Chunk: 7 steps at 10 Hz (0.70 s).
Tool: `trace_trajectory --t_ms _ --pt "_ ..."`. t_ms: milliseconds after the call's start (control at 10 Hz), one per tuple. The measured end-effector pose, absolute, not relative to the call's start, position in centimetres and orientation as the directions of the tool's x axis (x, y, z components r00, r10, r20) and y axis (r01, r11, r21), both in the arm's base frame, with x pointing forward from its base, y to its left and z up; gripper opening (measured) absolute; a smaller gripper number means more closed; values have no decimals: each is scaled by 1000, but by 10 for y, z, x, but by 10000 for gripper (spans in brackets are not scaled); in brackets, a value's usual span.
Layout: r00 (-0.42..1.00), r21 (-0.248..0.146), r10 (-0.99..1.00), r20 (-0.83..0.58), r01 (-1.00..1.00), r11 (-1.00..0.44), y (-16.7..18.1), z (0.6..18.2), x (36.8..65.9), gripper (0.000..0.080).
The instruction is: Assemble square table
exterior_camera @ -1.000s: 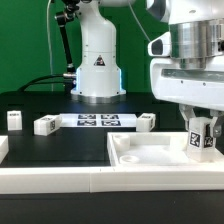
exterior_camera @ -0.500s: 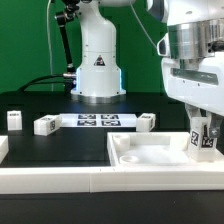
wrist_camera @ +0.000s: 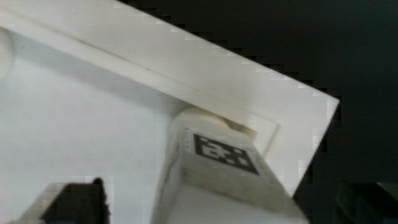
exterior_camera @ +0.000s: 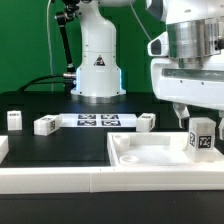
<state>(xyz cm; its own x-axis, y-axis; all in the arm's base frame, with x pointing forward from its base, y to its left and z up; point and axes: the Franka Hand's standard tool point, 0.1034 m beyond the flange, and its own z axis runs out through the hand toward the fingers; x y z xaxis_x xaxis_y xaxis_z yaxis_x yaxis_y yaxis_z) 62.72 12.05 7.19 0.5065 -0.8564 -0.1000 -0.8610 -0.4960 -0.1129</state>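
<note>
Pincer point(exterior_camera: 197, 116) wide, jaws spread, gripping nothing. Hovering just over upright leg point(exterior_camera: 203, 138), with the leg's tag facing the camera in exterior view.

Leg standing inside tray-like table top point(exterior_camera: 150, 158), in the near corner toward the exterior view's right, tucked against the raised rim. Wrist view agrees: leg point(wrist_camera: 222, 165) seated right in the rim corner of table top point(wrist_camera: 89, 110), tag readable. One dark finger point(wrist_camera: 75, 205) off to the side with a bare strip of tray between it and the leg. Cannot make out the other finger there against the black.

Table top lying flat on black worktop point(exterior_camera: 60, 145), at the exterior view's right, front edge just beside long white rail point(exterior_camera: 50, 182).

Three more on the worktop, all outside the tray:
- first spare leg point(exterior_camera: 14, 119), far toward the exterior view's left
- second spare leg point(exterior_camera: 45, 125), just beside one end of marker board point(exterior_camera: 98, 121)
- third spare leg point(exterior_camera: 147, 121), at the board's other end, near the tray's far rim; cannot tell if touching

Arm base point(exterior_camera: 97, 60) behind marker board.
</note>
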Motion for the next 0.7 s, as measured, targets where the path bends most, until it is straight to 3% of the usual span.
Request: trace_trajectory --t_ms 400,700 --pt "748 -131 -661 -62 -662 -738 120 71 626 649" --pt "920 -107 -391 -6 -390 -915 118 72 627 649"
